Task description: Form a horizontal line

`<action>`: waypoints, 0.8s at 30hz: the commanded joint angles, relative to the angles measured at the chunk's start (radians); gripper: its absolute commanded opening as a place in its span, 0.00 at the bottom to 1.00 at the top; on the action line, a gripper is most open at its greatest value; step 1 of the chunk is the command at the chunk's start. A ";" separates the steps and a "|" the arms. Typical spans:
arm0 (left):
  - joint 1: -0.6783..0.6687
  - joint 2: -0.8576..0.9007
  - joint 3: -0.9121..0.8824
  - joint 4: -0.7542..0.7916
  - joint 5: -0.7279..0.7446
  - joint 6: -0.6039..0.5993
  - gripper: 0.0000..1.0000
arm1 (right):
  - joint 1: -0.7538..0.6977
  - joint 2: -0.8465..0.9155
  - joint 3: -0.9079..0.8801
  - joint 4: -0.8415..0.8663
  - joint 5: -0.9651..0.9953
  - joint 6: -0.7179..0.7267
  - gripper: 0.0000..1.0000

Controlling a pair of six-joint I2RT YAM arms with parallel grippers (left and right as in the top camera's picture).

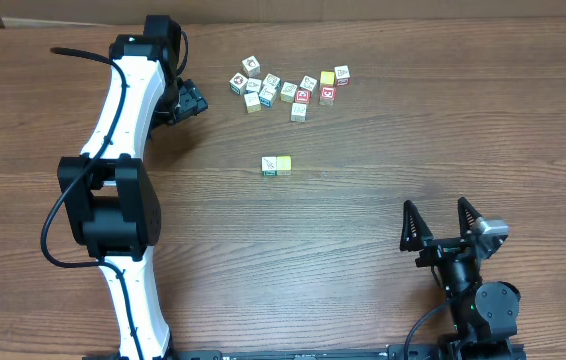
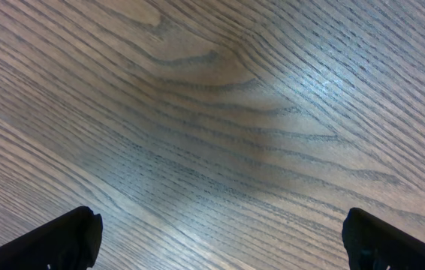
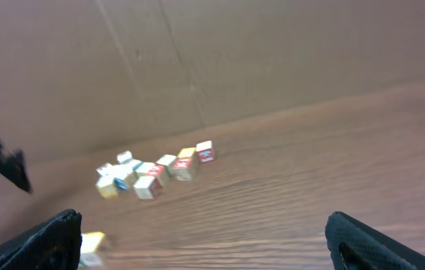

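Standing wide open and empty, both grippers were clear of the cubes.

Overhead, the left gripper sat just left of the loose cluster of small picture cubes. The right gripper was well apart from the short row of cubes, a white-green one touching a pale yellow one, mid-table. In the left wrist view, black fingers were spread over the bare brown wooden table. In the right wrist view, the fingers were spread and touching nothing, with the cluster blurred beyond.
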 commanded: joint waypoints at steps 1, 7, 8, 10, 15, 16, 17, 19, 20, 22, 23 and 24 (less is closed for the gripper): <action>0.000 0.010 0.019 0.000 -0.004 0.008 1.00 | 0.004 -0.010 -0.011 0.006 -0.002 0.154 1.00; 0.000 0.010 0.019 0.000 -0.004 0.008 1.00 | 0.004 -0.010 -0.011 0.007 -0.029 0.155 1.00; 0.000 0.010 0.019 0.000 -0.004 0.008 1.00 | 0.004 -0.010 -0.011 0.008 -0.038 0.155 1.00; 0.000 0.010 0.019 0.000 -0.004 0.008 1.00 | 0.004 -0.010 -0.011 0.011 -0.060 0.155 1.00; 0.000 0.010 0.019 0.000 -0.004 0.008 1.00 | 0.004 -0.010 -0.011 0.013 -0.084 0.155 1.00; 0.000 0.010 0.019 0.000 -0.004 0.008 1.00 | 0.004 -0.010 -0.010 0.013 -0.092 0.155 1.00; 0.000 0.010 0.019 0.000 -0.004 0.008 1.00 | 0.004 -0.010 -0.010 0.014 -0.096 0.155 1.00; 0.000 0.010 0.019 0.000 -0.004 0.008 1.00 | 0.004 -0.010 -0.010 0.014 -0.112 0.154 1.00; 0.000 0.010 0.019 0.000 -0.004 0.008 1.00 | 0.004 -0.010 -0.010 0.016 -0.118 0.155 1.00; 0.000 0.010 0.019 0.000 -0.004 0.008 1.00 | 0.004 -0.010 -0.010 0.016 -0.126 0.155 1.00; 0.000 0.010 0.019 0.000 -0.004 0.008 1.00 | 0.004 -0.010 -0.009 0.016 -0.136 0.156 1.00; 0.000 0.010 0.019 0.000 -0.004 0.008 1.00 | 0.004 -0.010 -0.005 0.012 -0.150 0.158 1.00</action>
